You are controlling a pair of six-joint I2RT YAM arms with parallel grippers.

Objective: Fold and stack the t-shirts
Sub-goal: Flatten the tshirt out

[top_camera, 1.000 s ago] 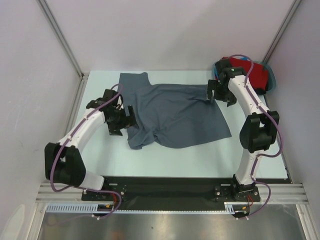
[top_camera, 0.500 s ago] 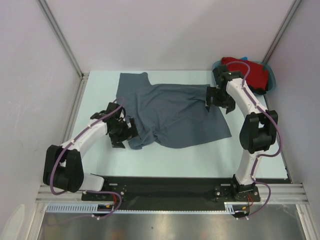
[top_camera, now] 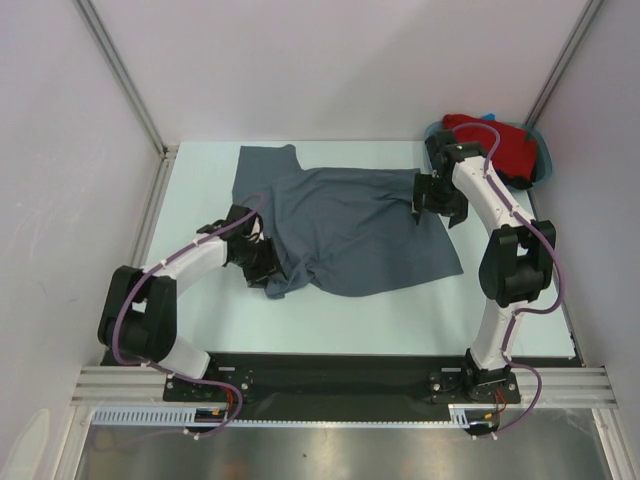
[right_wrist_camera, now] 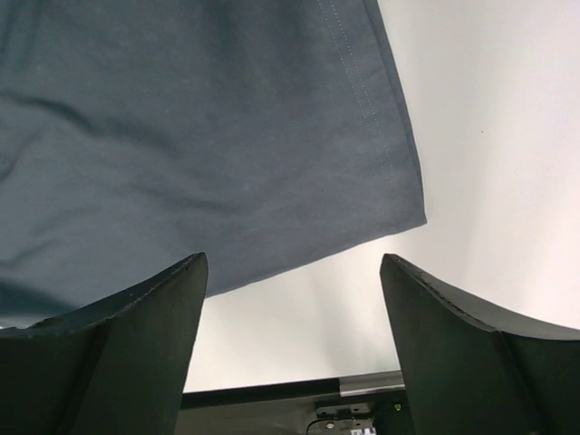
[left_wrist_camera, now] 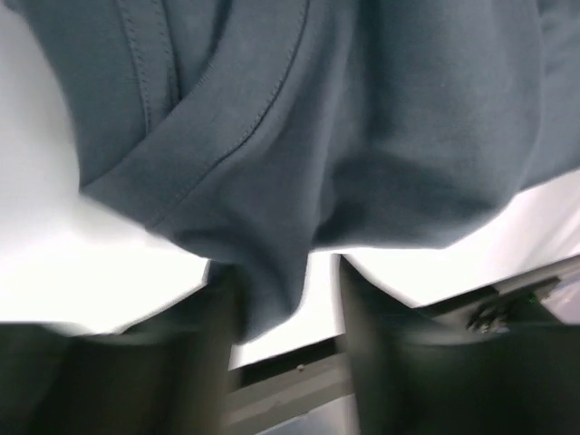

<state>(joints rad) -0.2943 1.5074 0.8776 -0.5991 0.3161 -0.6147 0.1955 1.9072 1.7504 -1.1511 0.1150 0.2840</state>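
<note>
Top view: grey t-shirt (top_camera: 350, 225) spread out, rumpled, unfolded, centre of counter (top_camera: 400, 320). Red t-shirt (top_camera: 495, 145) heaped upper right. No fold, no stack yet; nearly all work left.
Left wrist: left tool (left_wrist_camera: 285, 353) fingers apart, straddling bunched hem, not clamped.
Right wrist: right tool (right_wrist_camera: 294, 349) wide apart above shirt edge, empty.

The slate-grey t-shirt (top_camera: 350, 225) lies spread mostly flat on the table (top_camera: 300, 320), one sleeve reaching far left, its near-left edge bunched in folds. The red t-shirt (top_camera: 508, 148) sits crumpled at the far right corner, perhaps over blue cloth (top_camera: 490, 117).
</note>
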